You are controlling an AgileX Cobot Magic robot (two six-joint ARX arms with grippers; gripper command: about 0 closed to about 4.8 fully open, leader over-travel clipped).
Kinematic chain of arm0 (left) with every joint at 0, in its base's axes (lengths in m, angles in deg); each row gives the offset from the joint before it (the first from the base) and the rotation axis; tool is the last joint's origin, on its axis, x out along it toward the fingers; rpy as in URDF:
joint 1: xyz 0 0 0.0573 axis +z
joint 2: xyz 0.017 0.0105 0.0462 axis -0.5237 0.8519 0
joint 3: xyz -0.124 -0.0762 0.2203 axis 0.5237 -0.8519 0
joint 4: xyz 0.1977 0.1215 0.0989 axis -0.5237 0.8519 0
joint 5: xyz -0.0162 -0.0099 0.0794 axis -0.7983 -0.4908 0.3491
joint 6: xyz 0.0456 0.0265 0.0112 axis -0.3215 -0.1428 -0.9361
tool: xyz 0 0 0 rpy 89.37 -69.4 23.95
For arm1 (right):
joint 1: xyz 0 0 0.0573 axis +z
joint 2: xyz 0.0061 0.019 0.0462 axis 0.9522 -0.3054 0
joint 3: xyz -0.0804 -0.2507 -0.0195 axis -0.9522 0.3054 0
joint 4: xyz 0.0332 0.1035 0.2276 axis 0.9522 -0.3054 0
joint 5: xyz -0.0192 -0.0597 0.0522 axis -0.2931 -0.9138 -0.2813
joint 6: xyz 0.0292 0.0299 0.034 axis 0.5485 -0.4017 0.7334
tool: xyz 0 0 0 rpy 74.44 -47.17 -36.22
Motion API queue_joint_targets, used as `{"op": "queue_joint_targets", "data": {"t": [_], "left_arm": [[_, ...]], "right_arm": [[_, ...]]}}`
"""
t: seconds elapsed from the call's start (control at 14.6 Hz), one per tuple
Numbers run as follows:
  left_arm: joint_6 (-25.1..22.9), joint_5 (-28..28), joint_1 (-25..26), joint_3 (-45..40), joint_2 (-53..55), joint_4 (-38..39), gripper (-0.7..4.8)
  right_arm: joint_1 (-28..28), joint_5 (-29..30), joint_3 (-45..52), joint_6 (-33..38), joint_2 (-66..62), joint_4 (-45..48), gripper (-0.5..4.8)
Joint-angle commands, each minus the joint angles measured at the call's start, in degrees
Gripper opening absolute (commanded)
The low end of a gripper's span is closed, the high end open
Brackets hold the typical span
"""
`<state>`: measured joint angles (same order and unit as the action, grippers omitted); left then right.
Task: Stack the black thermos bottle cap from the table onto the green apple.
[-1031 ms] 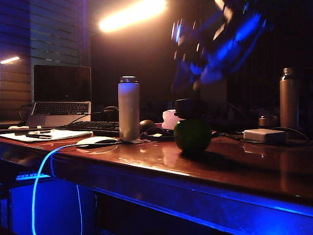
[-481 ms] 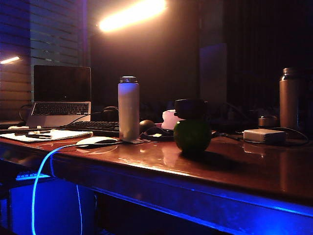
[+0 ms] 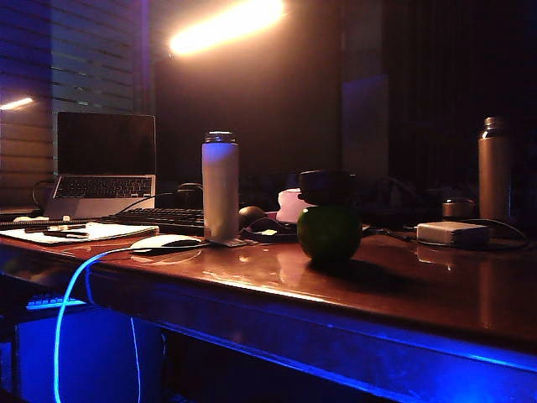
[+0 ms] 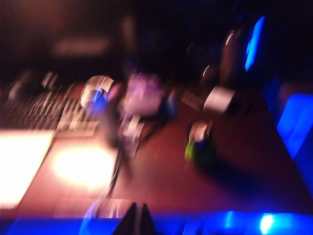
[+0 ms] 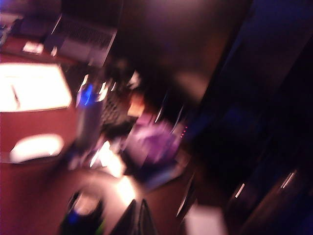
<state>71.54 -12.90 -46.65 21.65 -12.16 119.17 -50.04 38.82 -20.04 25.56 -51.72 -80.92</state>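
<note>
Near the middle of the tabletop (image 3: 419, 290), a little back from its blue-lit front edge, the green apple (image 3: 330, 232) sits upright with the black thermos bottle cap (image 3: 326, 186) resting on its top, the two touching, the cap level and slightly narrower than the fruit; the left wrist view, badly blurred, shows the same pair from above, the cap (image 4: 200, 131) as a pale ring over the apple (image 4: 198, 151); the right wrist view catches them dimly at the picture's border, the cap (image 5: 85, 204) above a green sliver of the apple (image 5: 100, 227); neither arm appears in the exterior view; the left tool (image 4: 135, 223) shows only as two dark fingertips pressed together, holding nothing, high above the front edge of the tabletop and well clear of the stack; the right tool (image 5: 138, 220) likewise shows its tips meeting, closed and empty, raised above the tabletop near the apple; just beside the apple toward the left end stands a white thermos bottle (image 3: 221, 186) without its cap; a white computer mouse (image 3: 167, 242) lies near the front edge further left; a black keyboard (image 3: 159, 218) and an open laptop (image 3: 105, 164) lie toward the back left corner; toward the right end sit a flat grey box (image 3: 454, 232), a small metallic cup (image 3: 458, 207) and a tall dark bottle (image 3: 495, 168).
</note>
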Motion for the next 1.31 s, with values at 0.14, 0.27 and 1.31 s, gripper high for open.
{"op": "queue_joint_targets", "data": {"t": [0.14, 0.27, 1.31], "left_arm": [[3.3, 5.5, 0.0, -11.5, -14.5, 1.9, -0.03], [4.3, 5.3, 0.0, -21.1, -20.7, 0.0, -0.03], [12.5, 13.8, 0.0, -71.2, -27.3, -49.4, -0.03]], "right_arm": [[0.5, 5.9, 14.4, 6.3, 5.6, 3.5, -0.03], [0.6, 6.2, 23.1, 7.0, 12.0, 7.6, -0.03], [0.4, -5.2, 50.4, 14.9, 42.2, 5.7, -0.02]]}}
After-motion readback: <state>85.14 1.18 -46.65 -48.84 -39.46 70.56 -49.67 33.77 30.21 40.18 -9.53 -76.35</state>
